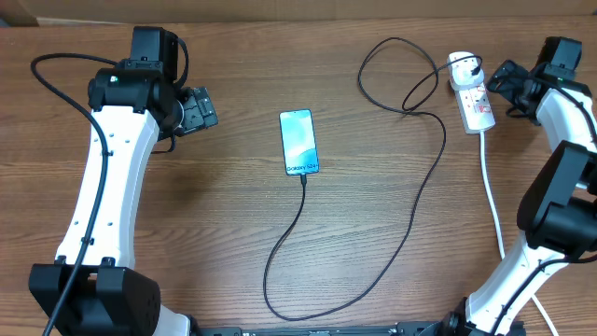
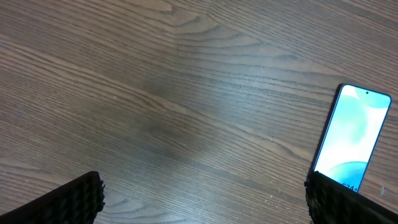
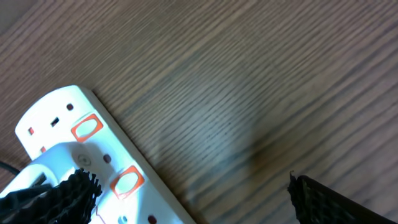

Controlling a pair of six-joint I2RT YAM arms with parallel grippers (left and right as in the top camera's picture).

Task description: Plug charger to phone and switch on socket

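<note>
Left gripper (image 1: 205, 108): fingers spread wide, nothing between them, over bare table (image 1: 233, 243). The left arm runs up from the near-left corner with its wrist turned so the jaws face right.

Phone (image 1: 298, 142) lies flat, screen up, well off to that gripper's right. In the left wrist view its lower end is hidden behind one finger (image 2: 348, 205).

Charger (image 1: 410, 224): the tip meets the phone's bottom edge and looks seated. The cable loops toward the near edge, climbs back and curls before the socket (image 1: 475, 101). The plug (image 1: 464, 63) sits in the socket's far end.

The socket is just left of the right gripper (image 1: 497, 86), and I see no contact between them. Its white cord (image 1: 490, 187) trails toward the near edge.

Right gripper: also spread, holding nothing. The right wrist view puts the red switches (image 3: 87, 127) beside its one finger (image 3: 53, 199). Can't tell the switch position. The right arm is folded back, wrist aimed left at the socket.
</note>
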